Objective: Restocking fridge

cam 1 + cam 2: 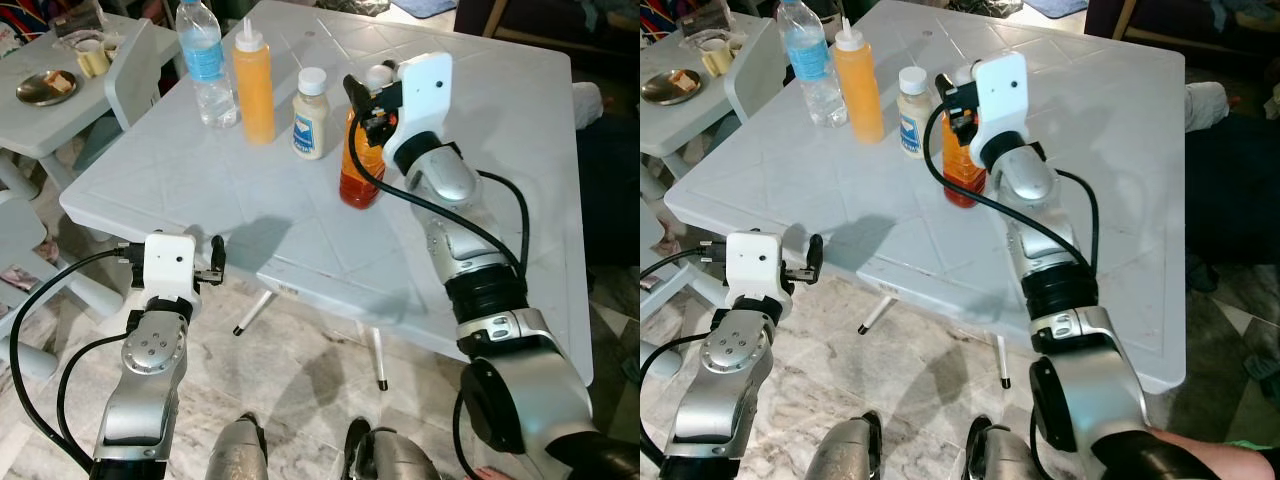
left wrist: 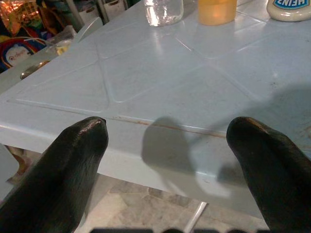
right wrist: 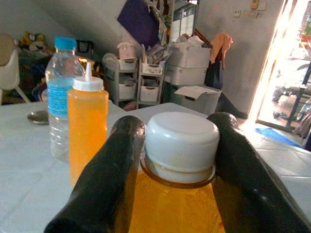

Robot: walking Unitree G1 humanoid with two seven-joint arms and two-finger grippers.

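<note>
Orange juice bottle (image 1: 360, 165): clear plastic, amber-orange liquid nearly to the neck, white ribbed screw cap (image 3: 181, 141). Stands upright on the pale grey counter (image 1: 500, 150), about mid-counter, just right of the row of other containers.

Right gripper (image 1: 365, 95): arm reaches forward over the counter, wrist bent so the fingers come at the bottle's neck from the robot's side. Right wrist view shows the two black fingers (image 3: 109, 170) either side of the cap and neck, jaws spread around it. Left finger looks touching or very nearly touching the neck; right finger close beside. Cannot tell whether they are clamping yet. Bottle base is on the counter.

Left gripper (image 1: 215, 262): arm held low, in front of the counter's near edge, just above the level of the top surface. Jaws spread wide, nothing between them; left wrist view looks across the counter edge between the fingers (image 2: 68, 165).

Other containers, all upright on the counter's far-left part:
- water bottle (image 1: 205, 65), clear, blue label, mostly full
- squeeze bottle (image 1: 254, 85), orange contents, white nozzle cap, just beside the water bottle
- white sauce jar (image 1: 310, 115) with blue label and white lid, between squeeze bottle and juice bottle

Second table (image 1: 25, 120) at far left carries a small metal plate (image 1: 45, 88) with food on it.
</note>
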